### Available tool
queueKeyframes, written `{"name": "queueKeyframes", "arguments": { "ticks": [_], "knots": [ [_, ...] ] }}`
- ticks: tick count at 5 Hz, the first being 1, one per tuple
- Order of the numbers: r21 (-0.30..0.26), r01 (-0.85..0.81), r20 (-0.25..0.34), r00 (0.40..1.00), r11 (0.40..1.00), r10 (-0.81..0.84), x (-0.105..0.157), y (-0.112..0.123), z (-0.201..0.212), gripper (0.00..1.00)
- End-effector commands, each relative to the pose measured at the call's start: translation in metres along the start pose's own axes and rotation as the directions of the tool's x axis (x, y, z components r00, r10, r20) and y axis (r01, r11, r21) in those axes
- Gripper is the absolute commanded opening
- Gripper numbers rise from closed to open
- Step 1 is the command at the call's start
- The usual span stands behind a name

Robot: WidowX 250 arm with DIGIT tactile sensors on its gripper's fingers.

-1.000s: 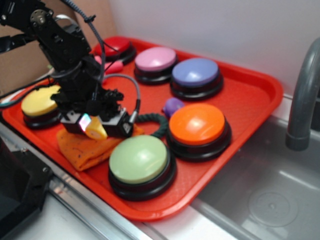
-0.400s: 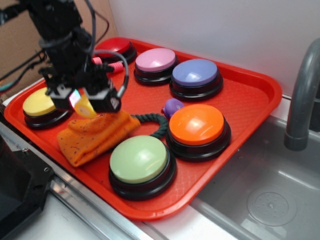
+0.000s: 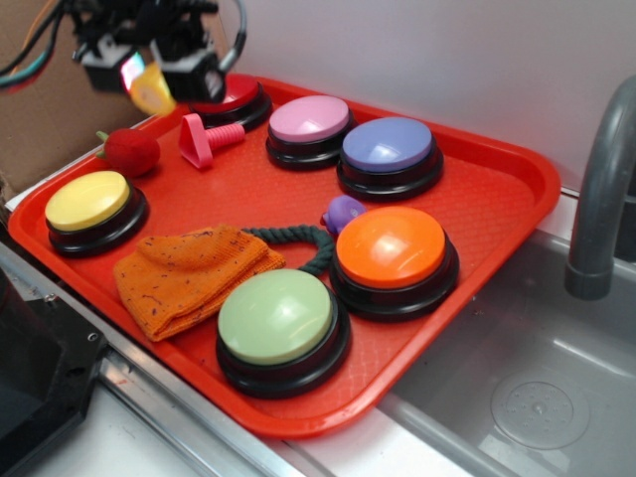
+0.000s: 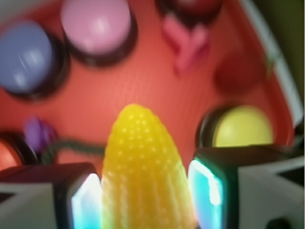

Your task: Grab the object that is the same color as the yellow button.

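Observation:
The yellow toy corn cob (image 3: 152, 89) hangs high above the tray's far left corner, pinched between the fingers of my gripper (image 3: 149, 78). In the wrist view the corn cob (image 4: 143, 167) fills the gap between both glowing pads, tip pointing away, and my gripper (image 4: 145, 198) is shut on it. The yellow button (image 3: 87, 201) sits on the red tray (image 3: 497, 189) at the left edge, well below the gripper; in the wrist view the yellow button (image 4: 242, 126) appears at the right.
An orange knitted cloth (image 3: 189, 276) lies by the light green button (image 3: 276, 316). Orange (image 3: 393, 246), purple (image 3: 388, 144), pink (image 3: 309, 118) and red (image 3: 231, 94) buttons, a red toy strawberry (image 3: 131, 151), a pink peg (image 3: 207, 139), a rope with a purple piece (image 3: 343, 211) and a faucet (image 3: 601, 189) are around.
The gripper has risen from just above the orange cloth to high over the tray's far left corner, carrying the corn cob with it. The cloth now lies fully uncovered.

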State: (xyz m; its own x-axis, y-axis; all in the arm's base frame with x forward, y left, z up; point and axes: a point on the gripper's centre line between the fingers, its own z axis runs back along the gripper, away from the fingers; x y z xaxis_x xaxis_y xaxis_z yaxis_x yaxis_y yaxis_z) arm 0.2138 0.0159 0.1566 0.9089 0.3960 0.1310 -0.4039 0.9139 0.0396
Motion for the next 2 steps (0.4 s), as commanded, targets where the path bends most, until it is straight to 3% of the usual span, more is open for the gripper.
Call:
{"name": "queueKeyframes", "arguments": {
  "ticks": [1,2],
  "knots": [
    [0.031,-0.006,0.076,0.997,1.000,0.003,0.0467,0.0077,0.0336,0.00],
    [0.027,-0.046,0.050,0.998,0.999,0.045,0.0524,0.0156,0.0308,0.00]
  ]
}}
